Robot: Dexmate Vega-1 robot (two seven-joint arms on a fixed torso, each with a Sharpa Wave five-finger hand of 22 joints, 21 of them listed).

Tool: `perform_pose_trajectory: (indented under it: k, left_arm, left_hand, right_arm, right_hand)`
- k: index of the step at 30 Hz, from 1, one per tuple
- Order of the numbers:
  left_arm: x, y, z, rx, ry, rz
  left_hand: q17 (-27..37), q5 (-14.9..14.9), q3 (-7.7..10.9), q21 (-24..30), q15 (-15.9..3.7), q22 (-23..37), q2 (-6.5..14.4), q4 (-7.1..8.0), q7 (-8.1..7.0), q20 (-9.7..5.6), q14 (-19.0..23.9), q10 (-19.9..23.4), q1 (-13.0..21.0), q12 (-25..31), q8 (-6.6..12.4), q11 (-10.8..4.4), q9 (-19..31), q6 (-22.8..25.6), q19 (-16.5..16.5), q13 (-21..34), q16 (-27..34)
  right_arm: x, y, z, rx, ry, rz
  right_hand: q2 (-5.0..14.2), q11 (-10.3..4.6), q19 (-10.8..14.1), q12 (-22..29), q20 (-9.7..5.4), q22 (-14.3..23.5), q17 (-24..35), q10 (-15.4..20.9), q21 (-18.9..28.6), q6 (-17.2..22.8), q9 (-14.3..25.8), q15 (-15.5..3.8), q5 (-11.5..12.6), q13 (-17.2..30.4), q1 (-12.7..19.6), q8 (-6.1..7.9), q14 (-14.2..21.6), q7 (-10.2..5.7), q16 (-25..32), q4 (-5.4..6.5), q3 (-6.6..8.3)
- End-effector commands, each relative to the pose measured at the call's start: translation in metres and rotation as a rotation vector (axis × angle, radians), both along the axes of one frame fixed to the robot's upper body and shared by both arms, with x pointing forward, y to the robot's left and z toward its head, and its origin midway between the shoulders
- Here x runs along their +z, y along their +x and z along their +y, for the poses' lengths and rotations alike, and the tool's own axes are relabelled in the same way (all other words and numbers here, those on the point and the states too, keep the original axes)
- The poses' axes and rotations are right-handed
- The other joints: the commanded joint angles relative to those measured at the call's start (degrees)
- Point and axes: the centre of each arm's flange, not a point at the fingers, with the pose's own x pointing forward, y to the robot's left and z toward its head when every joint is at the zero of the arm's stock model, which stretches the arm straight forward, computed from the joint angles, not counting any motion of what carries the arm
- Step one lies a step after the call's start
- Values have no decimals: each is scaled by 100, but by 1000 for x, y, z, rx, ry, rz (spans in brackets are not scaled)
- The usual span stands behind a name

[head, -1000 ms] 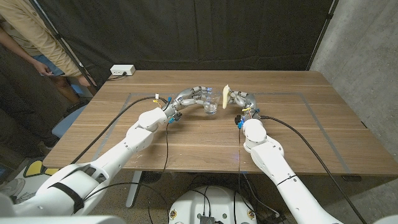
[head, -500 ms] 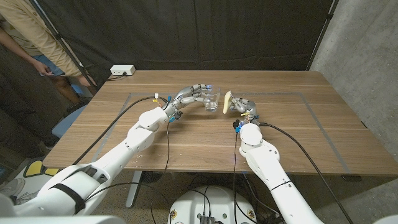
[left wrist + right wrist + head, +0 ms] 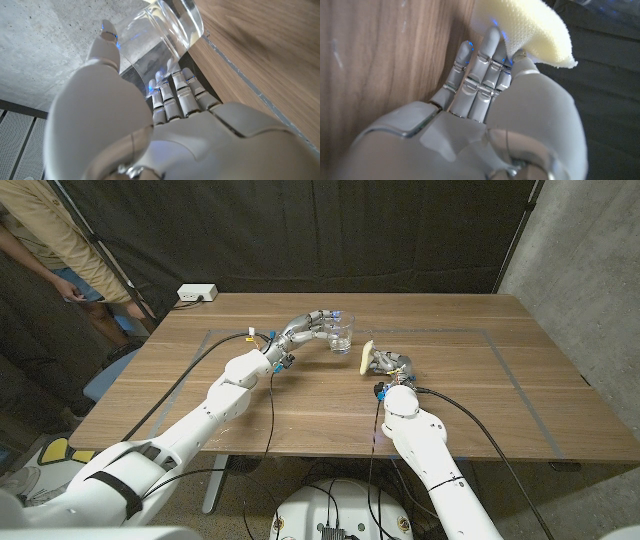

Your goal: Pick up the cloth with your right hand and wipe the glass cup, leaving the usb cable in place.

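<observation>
No brand, label or writing can be read on anything here. Above the wooden desk (image 3: 300,395) the glass cup (image 3: 340,334) is held up toward the far middle, gripped by the left robot hand (image 3: 308,328), whose fingers wrap its left side. The left wrist view shows what the head view cannot: the clear wall of the cup (image 3: 160,37) pressed between the thumb and the curled fingers (image 3: 175,92) of the left robot hand (image 3: 150,125), with the desk's inlaid line running past.

The right robot hand (image 3: 385,362) sits just right of and nearer than the cup, apart from it, holding the pale yellow cloth (image 3: 366,356) (a folded strip standing on edge, its tip pointing toward the cup). In the right wrist view the cloth (image 3: 530,30) shows a fine woven texture and is pinched against the thumb by the fingertips (image 3: 492,37) of the right robot hand (image 3: 485,110), above bare wood grain; the head view gives only its outline.

A small white box (image 3: 196,294) with a cable lies at the far left corner of the desk. A person (image 3: 55,240) stands beyond the left edge, against the black curtain (image 3: 350,230).
</observation>
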Motion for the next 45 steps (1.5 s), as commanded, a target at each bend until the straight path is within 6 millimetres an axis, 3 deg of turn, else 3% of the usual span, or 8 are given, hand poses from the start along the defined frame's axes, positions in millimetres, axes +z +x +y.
perform_pose_trajectory:
  k: [1,24,37,45]
  left_arm:
    - [-2,1,-2,-2,15,15]
    - [-9,15,-5,6,33,59]
    - [-13,13,-9,23,68,42]
    - [-11,12,-9,14,64,41]
  left_hand:
    - [20,25,625,33,-1040,7,854,585,-604,-15,226,817,618,33,1609,-701,6,786,-20,562,45]
    - [42,22,669,103,-1035,1,830,592,-601,-12,243,824,589,14,1671,-690,-30,773,-46,590,28]
    - [52,23,694,137,-1034,-4,818,590,-603,-14,244,820,579,0,1701,-692,-49,769,-67,603,17]
    - [58,22,706,159,-1034,-7,807,591,-604,-17,244,827,569,-4,1718,-699,-58,761,-73,611,12]
  right_arm:
    - [14,0,-10,4,53,-51]
    - [48,-27,33,104,21,-219]
    - [69,-28,44,159,4,-281]
    - [76,-28,39,120,-7,-316]
  right_hand:
    - [-12,-18,-16,-16,-822,12,34,60,60,133,156,-149,41,32,64,44,39,-82,8,12,-8]
    - [-36,-13,10,-51,-843,-25,149,97,281,157,160,-153,57,71,91,24,112,-73,17,13,-64]
    - [-45,-13,42,-67,-861,-38,201,98,374,154,169,-151,60,90,115,14,116,-66,20,7,-84]
    - [-48,-16,20,-81,-864,-53,238,100,424,154,178,-150,60,102,120,9,116,-67,18,12,-102]
